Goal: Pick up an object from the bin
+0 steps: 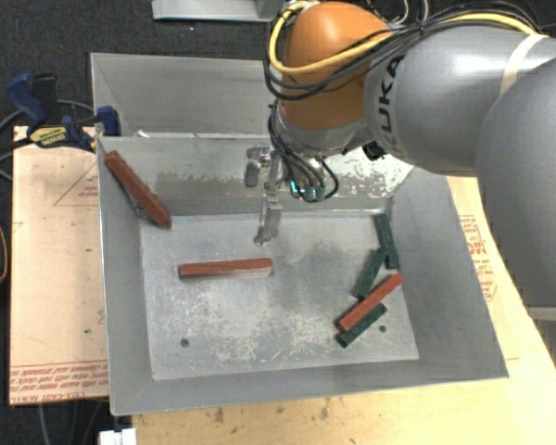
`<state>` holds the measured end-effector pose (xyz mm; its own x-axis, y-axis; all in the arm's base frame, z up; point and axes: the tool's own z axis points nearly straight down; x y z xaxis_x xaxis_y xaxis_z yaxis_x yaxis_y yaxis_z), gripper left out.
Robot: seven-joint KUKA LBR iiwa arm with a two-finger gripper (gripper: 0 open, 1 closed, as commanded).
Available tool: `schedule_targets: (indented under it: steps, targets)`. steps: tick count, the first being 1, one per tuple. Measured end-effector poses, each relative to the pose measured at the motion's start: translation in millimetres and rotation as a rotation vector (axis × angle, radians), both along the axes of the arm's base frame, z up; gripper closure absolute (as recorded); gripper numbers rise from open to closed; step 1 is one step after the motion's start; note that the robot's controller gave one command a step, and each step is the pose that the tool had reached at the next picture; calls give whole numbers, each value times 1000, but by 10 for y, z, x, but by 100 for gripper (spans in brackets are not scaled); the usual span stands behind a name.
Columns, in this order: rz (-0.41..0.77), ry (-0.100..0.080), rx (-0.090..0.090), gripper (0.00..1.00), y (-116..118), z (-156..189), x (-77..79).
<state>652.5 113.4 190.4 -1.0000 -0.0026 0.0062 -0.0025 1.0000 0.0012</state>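
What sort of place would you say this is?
Most likely a robotics lab's grasp-testing station: a KUKA arm hangs over a grey metal bin that holds a few red-brown bars and dark green bars, plain test pieces.

You have the middle bar (224, 269) lying at the bin's (259, 336) centre, the leaning bar (137, 189) against the wall at ten o'clock, crossed bars (371, 302) at four o'clock.
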Motion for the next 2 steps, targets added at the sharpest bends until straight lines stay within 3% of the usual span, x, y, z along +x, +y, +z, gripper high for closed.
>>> schedule_targets:
  steps: [1, 2]
  targets:
    - [-282, 0, -2, 0, -211, -1236, -523]
    - [-95, -7, -1, 0, -38, -1204, -591]
